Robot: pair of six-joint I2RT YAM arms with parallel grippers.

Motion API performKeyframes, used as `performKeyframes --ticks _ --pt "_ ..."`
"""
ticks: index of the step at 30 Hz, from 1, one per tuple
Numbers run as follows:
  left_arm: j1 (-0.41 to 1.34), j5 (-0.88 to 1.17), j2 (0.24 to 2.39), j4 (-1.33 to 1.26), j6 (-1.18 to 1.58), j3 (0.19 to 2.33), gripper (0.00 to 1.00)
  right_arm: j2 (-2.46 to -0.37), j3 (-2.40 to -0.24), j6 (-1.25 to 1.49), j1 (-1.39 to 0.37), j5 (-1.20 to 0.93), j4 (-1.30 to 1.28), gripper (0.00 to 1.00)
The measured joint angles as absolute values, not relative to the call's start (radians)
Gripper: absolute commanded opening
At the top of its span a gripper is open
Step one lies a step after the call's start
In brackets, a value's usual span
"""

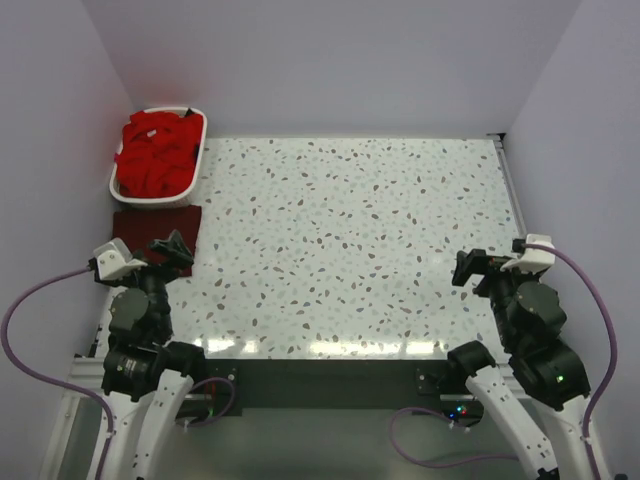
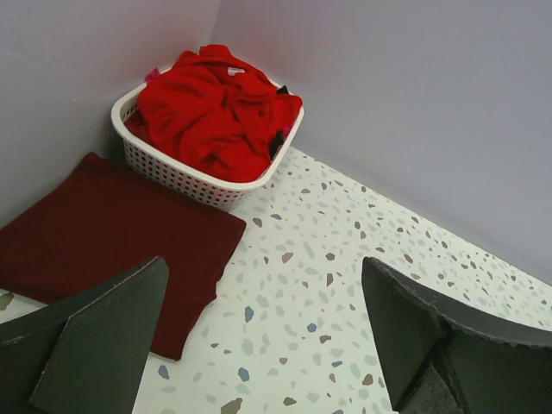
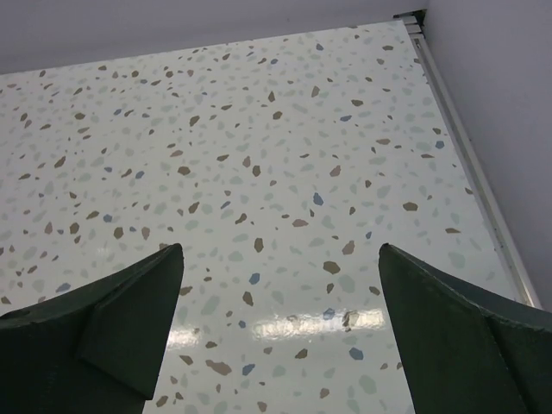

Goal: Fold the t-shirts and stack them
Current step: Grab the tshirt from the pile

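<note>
The bright red t-shirt (image 2: 216,103) lay crumpled in a heap that filled the white laundry basket (image 2: 172,172), which stood in the far-left corner of the speckled table (image 1: 350,250), close against the two walls. A sliver of black cloth (image 2: 277,145) and a scrap of pink cloth (image 2: 153,78) peeked out at the edges of the red heap. Just in front of the basket, on its near side, the maroon t-shirt (image 2: 112,233) lay flat on the table as a neat folded rectangle, its far edge touching or nearly touching the basket's wall. The left gripper (image 1: 178,250) sat over the near right part of that maroon rectangle with its jaws spread wide and nothing between them; its fingers were well above the cloth, not touching it. The right gripper (image 1: 463,268) was well apart from all the shirts, at the near right side of the table, its jaws likewise spread wide and holding nothing, with only bare speckled tabletop under it
</note>
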State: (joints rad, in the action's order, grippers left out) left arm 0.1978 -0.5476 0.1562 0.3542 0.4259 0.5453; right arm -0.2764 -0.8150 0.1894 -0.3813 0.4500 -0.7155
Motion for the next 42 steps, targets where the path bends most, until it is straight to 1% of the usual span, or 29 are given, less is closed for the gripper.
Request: performKeyframes --ticks 4,6,8,12,18,22,26,30,33,34,36,37,39,40,42 --pt "0.198 -0.523 0.204 0.328 0.422 0.546 1.0 -0.296 -0.815 0.191 -0.381 0.447 -0.716 0.99" --pt "0.198 -0.503 0.27 0.31 0.415 0.553 1.0 -0.316 -0.818 0.193 -0.381 0.436 -0.718 0.99" --pt "0.198 -0.47 0.368 0.299 0.407 0.579 1.0 -0.346 -0.825 0.201 -0.381 0.42 -0.719 0.99" --pt "0.198 -0.401 0.637 0.305 0.405 0.693 1.0 -0.409 -0.834 0.229 -0.381 0.351 -0.715 0.99" --pt "0.184 -0.424 1.093 0.328 0.407 0.986 1.0 -0.493 -0.834 0.276 -0.381 0.204 -0.698 0.99" --pt "0.089 -0.437 1.367 0.322 0.405 1.195 1.0 -0.519 -0.826 0.303 -0.381 0.101 -0.662 0.99" --pt "-0.003 -0.476 1.601 0.312 0.404 1.391 1.0 -0.52 -0.798 0.326 -0.381 0.028 -0.626 0.99" --pt "-0.051 -0.503 1.824 0.288 0.403 1.586 1.0 -0.545 -0.78 0.341 -0.381 -0.04 -0.612 0.99" --pt "-0.071 -0.515 1.953 0.265 0.403 1.689 0.97 -0.582 -0.78 0.348 -0.381 -0.091 -0.602 0.99" --pt "-0.076 -0.518 1.99 0.256 0.404 1.721 0.94 -0.593 -0.78 0.349 -0.381 -0.105 -0.599 0.99" --pt "-0.088 -0.522 2.066 0.234 0.408 1.782 0.84 -0.613 -0.78 0.352 -0.381 -0.131 -0.593 0.99" --pt "-0.095 -0.522 2.097 0.222 0.41 1.802 0.64 -0.622 -0.779 0.352 -0.381 -0.144 -0.589 0.99" --pt "-0.107 -0.521 2.138 0.199 0.406 1.822 0.44 -0.635 -0.779 0.355 -0.381 -0.166 -0.587 0.99" --pt "-0.113 -0.521 2.153 0.191 0.403 1.828 0.26 -0.642 -0.779 0.355 -0.381 -0.177 -0.585 0.99" --pt "-0.122 -0.513 2.165 0.173 0.386 1.829 0.12 -0.655 -0.779 0.354 -0.381 -0.193 -0.58 0.99"
